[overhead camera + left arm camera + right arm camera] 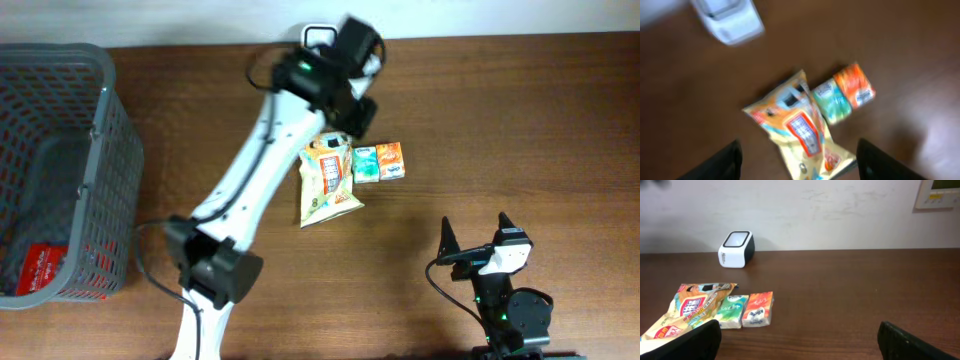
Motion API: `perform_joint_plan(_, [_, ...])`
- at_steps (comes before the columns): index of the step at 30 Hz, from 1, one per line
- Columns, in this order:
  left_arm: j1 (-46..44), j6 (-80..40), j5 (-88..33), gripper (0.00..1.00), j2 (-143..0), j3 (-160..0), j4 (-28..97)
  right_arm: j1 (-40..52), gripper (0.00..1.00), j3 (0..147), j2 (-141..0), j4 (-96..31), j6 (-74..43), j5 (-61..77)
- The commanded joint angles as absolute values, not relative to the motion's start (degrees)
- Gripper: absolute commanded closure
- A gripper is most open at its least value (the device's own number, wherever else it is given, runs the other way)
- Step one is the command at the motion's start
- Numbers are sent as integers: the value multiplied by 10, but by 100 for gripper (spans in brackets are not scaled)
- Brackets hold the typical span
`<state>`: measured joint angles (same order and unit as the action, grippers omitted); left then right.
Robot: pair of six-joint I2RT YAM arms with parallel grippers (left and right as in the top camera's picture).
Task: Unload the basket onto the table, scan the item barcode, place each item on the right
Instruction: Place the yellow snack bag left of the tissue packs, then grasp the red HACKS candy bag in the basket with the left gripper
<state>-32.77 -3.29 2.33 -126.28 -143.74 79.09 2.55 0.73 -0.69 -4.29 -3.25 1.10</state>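
1. The yellow-and-orange crinkled snack bag (pixel 328 185) lies flat on the dark brown wooden table (pixel 520 100), just below the centre of the overhead frame.
2. A small green packet (pixel 366 163) touches the bag's upper right edge. A small orange packet (pixel 390 160) sits against the green one's right side.
3. The white-and-black box-shaped barcode scanner (pixel 318 37) stands at the top centre, by the table's far edge, well apart from the bag.
4. The left gripper (pixel 355 108) hangs over the bag's upper end. In the blurred left wrist view its fingers (pixel 725 161) are spread wide at the bottom corners, the bag (pixel 800 130) seen between them on the table, not gripped.
5. The right gripper (pixel 476 235) sits at the lower right, its 2 fingers (pixel 695 340) wide apart with nothing between them.
6. A grey plastic mesh basket (pixel 105 150) fills the left edge, with a red packet (pixel 40 268) inside at its lower corner.
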Motion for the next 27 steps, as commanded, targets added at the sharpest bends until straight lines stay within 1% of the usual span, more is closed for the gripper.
perform_joint_plan(1, [-227, -78, 30, 24, -1258, -1667, 881, 23, 1, 3, -4, -45, -39, 12])
perform_joint_plan(3, [-138, -125, 30, 18, -1257, -1792, 936, 23, 1, 3, -4, -45, -39, 12])
perform_joint_plan(4, [-85, -147, 31, 11, -1238, -1795, 942, 23, 1, 3, -4, -45, -39, 12])
perform_joint_plan(6, [22, -199, 83, 8, -1214, -1796, 967, 23, 1, 3, -4, -45, -39, 12])
perform_joint_plan(8, [119, -199, 87, 7, -1211, -1793, 967, 23, 1, 3, -4, -45, -39, 12])
perform_joint_plan(9, [142, -199, 89, 2, -1211, -1788, 967, 23, 1, 3, -4, -45, -39, 12])
perform_joint_plan(11, [196, -199, 95, 1, -1211, -1752, 967, 23, 1, 3, -4, -45, -39, 12])
perform_joint_plan(13, [223, -199, 147, 1, -1211, -1692, 967, 23, 1, 3, -4, -45, -39, 12])
perform_joint_plan(15, [243, -203, 155, 1, -1210, -1614, 967, 23, 1, 3, -4, -45, -39, 12])
perform_joint_plan(17, [255, -267, 165, 1, -1210, -1512, 967, 23, 1, 3, -4, -45, -39, 12])
perform_joint_plan(19, [268, -369, 223, 1, -1211, -1386, 963, 23, 1, 3, -4, -45, -39, 12])
perform_joint_plan(20, [272, -389, 239, 1, -1211, -1347, 954, 23, 1, 3, -4, -45, -39, 12])
perform_joint_plan(23, [290, -399, 227, 1, -1211, -1195, 888, 23, 1, 3, -4, -45, -39, 12])
perform_joint_plan(27, [311, -399, 220, 1, -1211, -1067, 824, 23, 1, 3, -4, -45, -39, 12])
